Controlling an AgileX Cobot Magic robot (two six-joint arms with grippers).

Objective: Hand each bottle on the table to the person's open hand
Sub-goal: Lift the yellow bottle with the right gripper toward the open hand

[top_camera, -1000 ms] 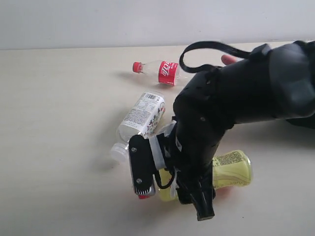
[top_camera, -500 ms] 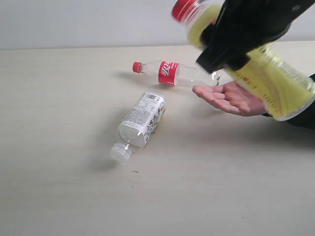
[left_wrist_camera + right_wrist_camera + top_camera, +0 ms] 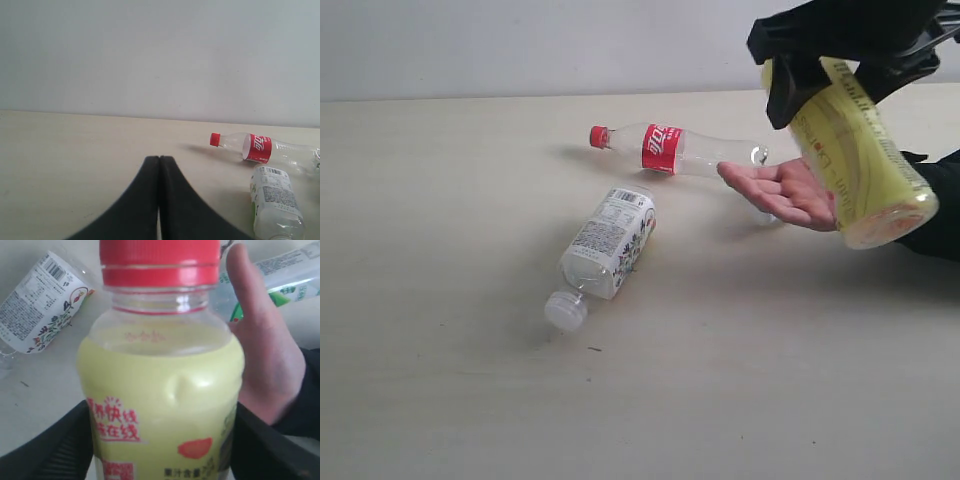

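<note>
Aloft, the yellow bottle (image 3: pixel 860 170) hangs clear of the table (image 3: pixel 440 380) at the upper right of the exterior view. It is clamped around its upper body by the right gripper (image 3: pixel 830 85), whose jaws press in from both sides below the red cap. The bottle's long axis is tilted, neck toward 11 o'clock inside the gripper and base toward 5 o'clock.

The person's hand (image 3: pixel 790 192) lies open, palm up, at about 8 o'clock from the bottle's middle and 7 o'clock from the gripper, with fingertips pointing toward 10 o'clock. The lower half of the bottle overlaps the wrist side of the hand in that view. Whether it touches the palm or floats above it cannot be told. In the right wrist view the palm shows just past the bottle's shoulder, so the two look near each other. The handover probably turns on bringing the base down toward 8 o'clock into the palm before the jaws let go.

Further out, the red-label bottle (image 3: pixel 670 150) lies flat at 10 o'clock from the hand, cap toward 9 o'clock. The white-capped bottle (image 3: pixel 608 243) lies at 8 o'clock, cap toward 7 o'clock. A green-label bottle (image 3: pixel 292 277) lies partly behind the hand. The left gripper (image 3: pixel 159 200) is well apart, its jaws pressed together on nothing.
</note>
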